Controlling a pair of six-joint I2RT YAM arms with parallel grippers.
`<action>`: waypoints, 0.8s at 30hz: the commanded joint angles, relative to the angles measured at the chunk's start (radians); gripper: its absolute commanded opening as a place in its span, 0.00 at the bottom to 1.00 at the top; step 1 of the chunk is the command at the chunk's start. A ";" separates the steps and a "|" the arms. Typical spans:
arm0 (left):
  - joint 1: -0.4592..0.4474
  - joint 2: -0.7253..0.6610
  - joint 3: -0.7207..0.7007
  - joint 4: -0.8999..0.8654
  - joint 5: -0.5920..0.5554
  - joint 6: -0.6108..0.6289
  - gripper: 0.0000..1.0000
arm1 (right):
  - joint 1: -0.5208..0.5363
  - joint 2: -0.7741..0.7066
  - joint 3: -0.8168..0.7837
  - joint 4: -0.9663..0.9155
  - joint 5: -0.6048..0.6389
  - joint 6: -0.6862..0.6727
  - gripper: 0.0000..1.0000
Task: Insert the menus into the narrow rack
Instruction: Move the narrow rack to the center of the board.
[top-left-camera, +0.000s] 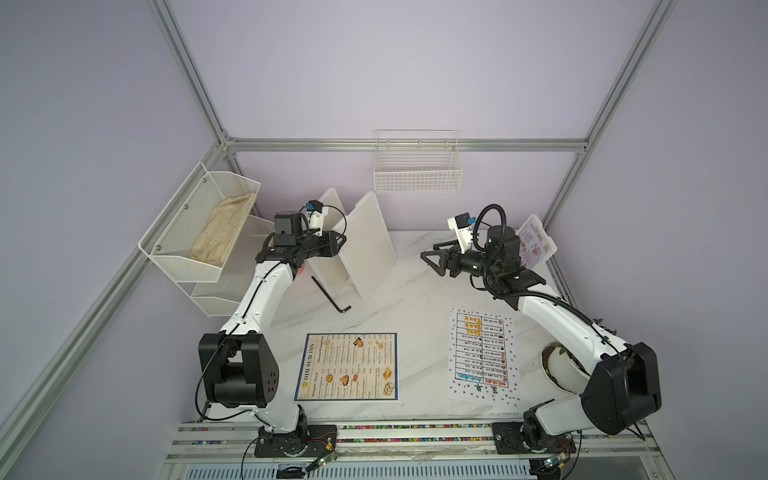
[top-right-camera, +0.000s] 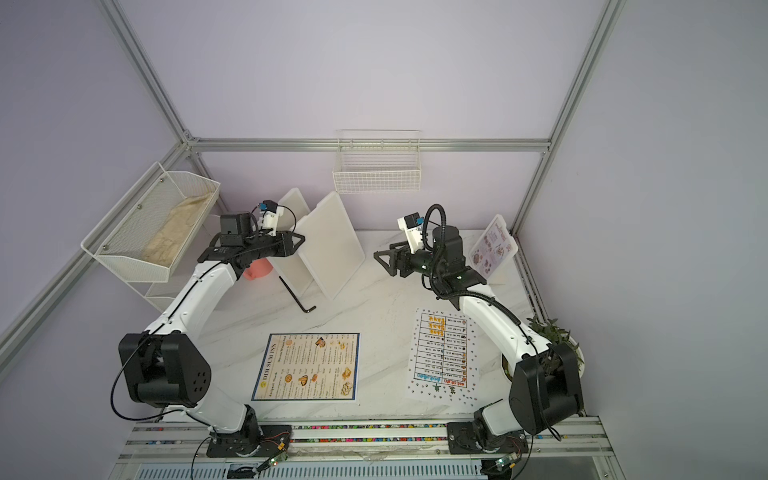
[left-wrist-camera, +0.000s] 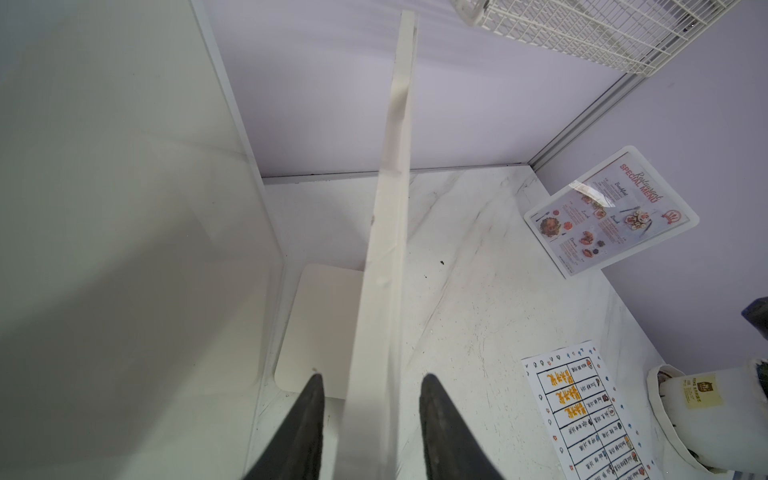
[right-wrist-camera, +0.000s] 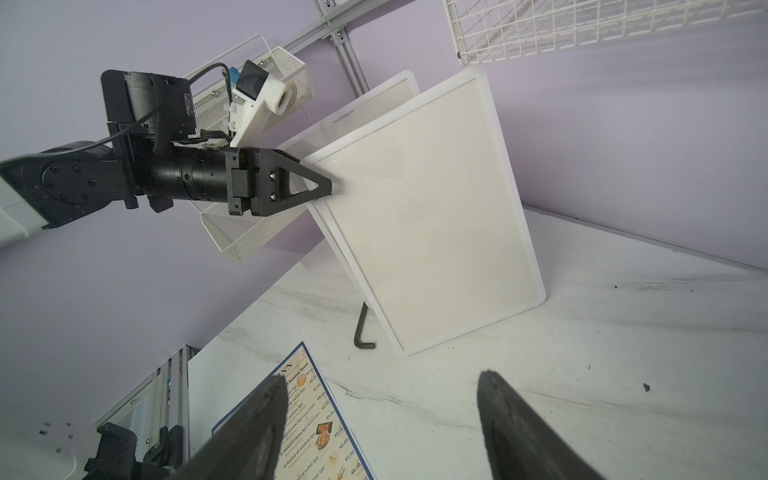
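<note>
In both top views our left claw (top-left-camera: 343, 240) sits at the rack (top-left-camera: 370, 249), well apart from the menus (top-left-camera: 348, 366): two by the front edge of the counter (top-left-camera: 415, 299), a card (top-left-camera: 536, 243) in its far right corner. Left wrist: jaws straddle a panel (left-wrist-camera: 386, 249), gaps showing. Right wrist: right claw (right-wrist-camera: 382, 378) gapes, empty.

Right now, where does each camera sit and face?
Top views: high in front, looking down on the marble table; left arm and right arm show.
Left wrist: looks along its open jaws, straddling the rack's white panel edge-on; jaw tips show.
Right wrist: faces that panel's broad side; own jaw tips and the left arm show.
Shared: both wrist views catch the wire wall basket.
</note>
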 joint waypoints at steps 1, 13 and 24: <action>0.002 -0.006 0.011 0.063 0.021 0.017 0.35 | -0.002 -0.016 -0.018 0.008 -0.018 0.010 0.75; -0.019 -0.021 -0.005 0.080 0.062 0.020 0.19 | -0.002 -0.022 -0.037 0.007 -0.010 0.012 0.75; -0.107 -0.071 -0.047 0.083 0.073 0.009 0.15 | -0.002 -0.082 -0.088 0.016 0.159 0.022 0.74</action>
